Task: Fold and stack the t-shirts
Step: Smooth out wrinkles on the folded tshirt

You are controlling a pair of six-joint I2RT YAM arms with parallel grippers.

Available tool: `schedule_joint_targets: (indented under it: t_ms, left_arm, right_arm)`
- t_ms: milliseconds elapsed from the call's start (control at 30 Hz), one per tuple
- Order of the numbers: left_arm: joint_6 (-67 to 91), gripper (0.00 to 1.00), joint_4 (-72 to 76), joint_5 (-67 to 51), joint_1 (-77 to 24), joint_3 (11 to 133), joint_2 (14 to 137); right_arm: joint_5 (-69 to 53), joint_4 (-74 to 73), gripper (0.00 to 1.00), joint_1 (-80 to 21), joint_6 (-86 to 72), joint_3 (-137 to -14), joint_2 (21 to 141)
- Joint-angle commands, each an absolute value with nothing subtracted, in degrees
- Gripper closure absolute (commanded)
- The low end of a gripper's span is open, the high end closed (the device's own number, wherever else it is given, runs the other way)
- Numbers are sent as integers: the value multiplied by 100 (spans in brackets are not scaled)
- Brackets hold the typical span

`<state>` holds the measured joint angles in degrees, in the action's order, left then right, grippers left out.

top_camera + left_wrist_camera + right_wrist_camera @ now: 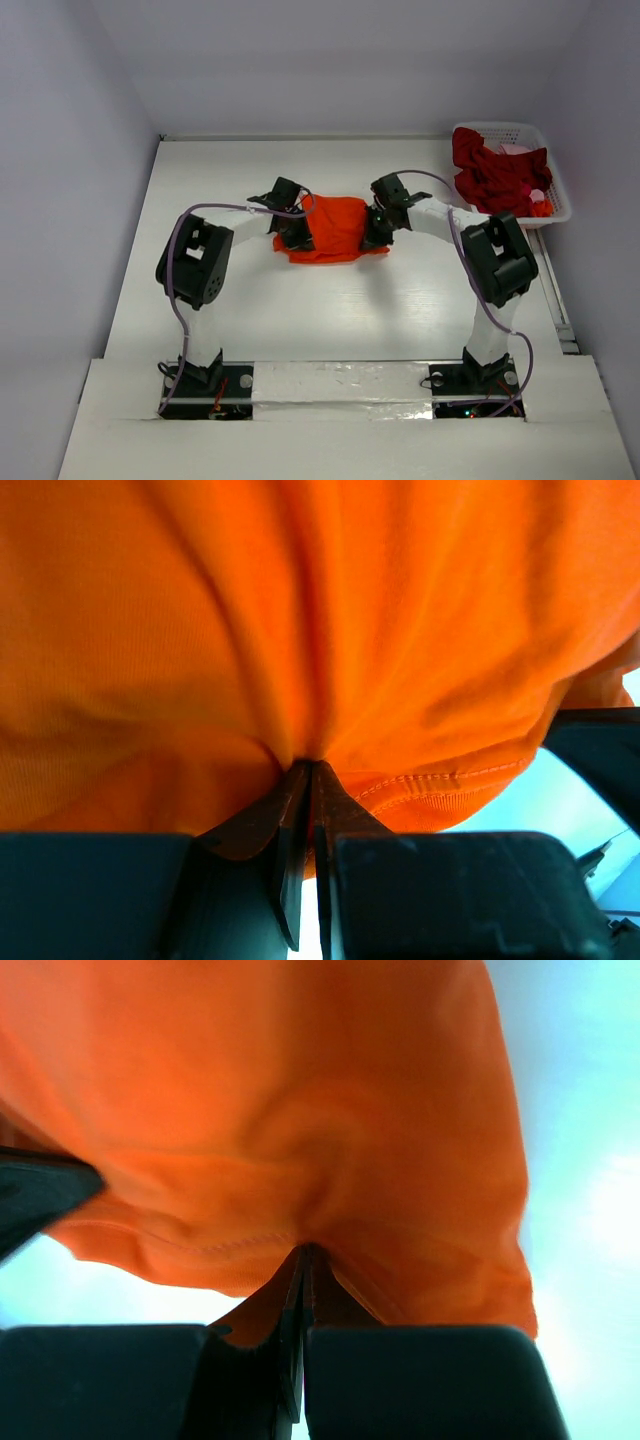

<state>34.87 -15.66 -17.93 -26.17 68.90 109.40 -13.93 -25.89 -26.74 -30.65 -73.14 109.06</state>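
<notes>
On the counter (300,320), the orange t-shirt (335,228) sat bunched at centre, apparently mid-fold. The left pincer (295,232) and right pincer (378,230) were clamped on its opposite edges. The next move likely called for letting go of both edges.

- I have one t-shirt (335,228) lying on the table (300,320), about midway across and a little behind the centre.
- My left gripper (297,235) is at its left edge and my right gripper (378,232) at its right edge, each with cloth pinched between its fingers.
- The basket (505,128) stands at the table's far right corner, well apart from that shirt.
- A heap of t-shirts (495,175) lies in the basket.
- The left arm base (195,385) and right arm base (480,375) sit at the near edge, either side of the shirt.
</notes>
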Motion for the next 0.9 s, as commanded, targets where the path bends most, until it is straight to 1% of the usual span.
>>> schedule_joint_targets:
  t_ms: [0,133,267,367,500,567,633,700,733,767,800,833,867]
  left_arm:
    - [3419,94,-1547,-1652,-2681,6470,10705]
    - [3480,94,-1372,-1644,-2681,6004,10504]
    - [3533,94,-1362,-1529,-2681,5906,10293]
    - [3551,94,-1467,-1293,-2681,6046,10091]
    - [3524,92,-1739,-827,-2681,6424,9792]
    - [3446,87,-1854,-502,-2681,6748,9642]
    - [3384,71,-2056,-221,-2681,7004,9589]
    - [3296,63,-2266,-71,-2681,7408,9519]
    - [3278,54,-2355,-53,-2611,7540,9501]
    - [3261,48,-2425,139,-2532,7793,9440]
    - [3261,42,-2548,167,-2531,7918,9396]
    - [3252,30,-2610,298,-2470,8023,9352]
    - [3243,25,-2689,386,-2470,8138,9238]
  right_arm:
    - [-1380,-2303,100,-2769,-3146,-7085,10565]
    - [-1415,-2136,100,-2821,-3225,-6769,10477]
    - [-1415,-2083,100,-2874,-3243,-6645,10441]
    - [-1319,-2188,100,-2874,-3173,-6758,10424]
    - [-1073,-2565,100,-2874,-2989,-7302,10310]
    - [-959,-2733,100,-2874,-2936,-7514,10257]
    - [-792,-2926,100,-2874,-2874,-7803,10152]
    - [-669,-3093,100,-2874,-2813,-7971,10064]
    - [-511,-3163,100,-2874,-2786,-8050,9976]
    - [-431,-3251,100,-2874,-2751,-8233,9915]
    - [-378,-3365,88,-2874,-2707,-8314,9836]
    - [-221,-3436,79,-2874,-2681,-8401,9757]
    - [-141,-3497,68,-2874,-2655,-8568,9556]
